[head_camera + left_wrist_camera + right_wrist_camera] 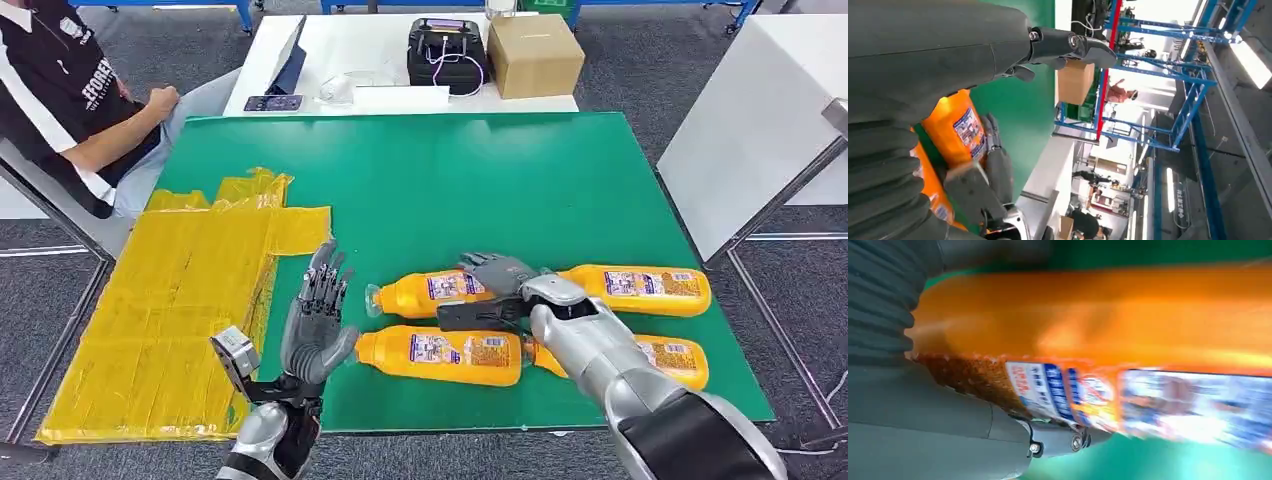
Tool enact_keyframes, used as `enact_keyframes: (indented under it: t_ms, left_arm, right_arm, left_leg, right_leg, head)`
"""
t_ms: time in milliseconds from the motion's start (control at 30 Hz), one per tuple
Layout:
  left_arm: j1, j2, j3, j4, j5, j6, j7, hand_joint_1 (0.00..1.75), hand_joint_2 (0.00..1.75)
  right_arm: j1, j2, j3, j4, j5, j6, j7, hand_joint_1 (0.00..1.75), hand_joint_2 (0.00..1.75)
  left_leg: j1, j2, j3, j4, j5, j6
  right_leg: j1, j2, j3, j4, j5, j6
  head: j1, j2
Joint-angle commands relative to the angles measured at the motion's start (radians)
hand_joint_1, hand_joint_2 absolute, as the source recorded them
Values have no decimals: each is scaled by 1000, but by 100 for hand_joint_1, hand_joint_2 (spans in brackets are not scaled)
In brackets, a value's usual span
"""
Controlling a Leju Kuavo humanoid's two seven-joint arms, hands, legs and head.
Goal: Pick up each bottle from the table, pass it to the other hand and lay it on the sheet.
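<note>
- Head view is showing four orange bottles lying on their sides on the green table (560, 160), in two rows near the robot, well right of the yellow sheet (180, 300).
- The right hand (495, 290) is lying across the far-left bottle (430, 293), fingers draped over its label end, thumb on the near side. I cannot tell whether it is actually clamping or only resting; the bottle is sitting on the table, not lifted.
- Right wrist view is blurring an orange bottle body hard against the thumb (1063, 437), so contact is looking real, but grip firmness is not readable.
- The left hand (318, 320) is standing upright with fingers spread and nothing in it, just left of the near-left bottle (440, 355), waiting between bottles and sheet.
- Risks, as I judge them: a round, slick bottle could be rolling out from under the fingers if they are closing off-centre.
- The far-right bottle (640, 288) and near-right bottle (670, 358) are lying very close to the right arm, so lifting could be nudging them toward the table edge.
- The left hand is sitting so close to the near-left bottle's cap that reaching for the handover could be knocking it.
</note>
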Motion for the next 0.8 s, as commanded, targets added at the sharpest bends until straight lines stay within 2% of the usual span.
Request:
enact_keyframes:
  t_ms: [33,167,233,300,333,533,667,700,800]
  left_arm:
    - [-23,18,-14,61,3,7,3,0,175]
    - [-23,18,-14,61,3,7,3,0,175]
    - [-19,15,-10,55,0,11,6,0,175]
    - [-10,14,-4,41,-3,15,10,0,175]
    - [-4,15,-1,33,-5,15,15,0,175]
    - [14,8,2,-4,-20,18,31,0,175]
    - [21,7,-6,-9,-37,20,33,0,175]
    - [24,7,-8,-12,-44,20,32,0,175]
    - [26,6,-9,-13,-45,20,31,0,175]
  right_arm:
    - [-5,8,57,85,36,-40,70,143,175]
    - [-5,6,57,85,36,-41,70,143,175]
    - [-4,4,52,81,35,-65,65,154,175]
    - [1,6,63,65,57,-166,82,173,175]
    - [3,10,68,62,71,-214,102,175,175]
    - [31,30,25,6,140,-529,180,175,175]
    - [85,43,-86,-67,147,-753,180,175,175]
    - [104,47,-118,-94,143,-796,168,175,175]
    - [110,49,-120,-97,145,-799,168,175,175]
  left_leg:
    - [1,1,3,-1,-1,-1]
    - [0,0,2,-1,0,0]
    - [1,0,3,-2,0,-1]
    - [1,0,2,-1,0,-1]
    - [1,1,2,-1,0,-1]
    - [0,3,1,-1,-1,-1]
    - [0,1,-1,0,0,-1]
    - [0,1,-1,0,0,-1]
    - [0,1,-2,0,-1,0]
  right_leg:
    - [1,-1,4,-3,0,-1]
    - [0,-1,2,-1,0,0]
    - [2,-2,5,-4,0,-1]
    - [1,-1,4,-3,0,-1]
    - [1,-1,4,-2,0,-1]
    - [1,2,2,-1,0,-1]
    - [1,0,0,-1,0,0]
    - [0,0,0,-1,0,0]
    - [1,0,-2,0,0,0]
  head:
    - [0,0]
    - [0,0]
    - [0,0]
    - [0,0]
    - [0,0]
    - [0,0]
    - [0,0]
    - [0,0]
    - [0,0]
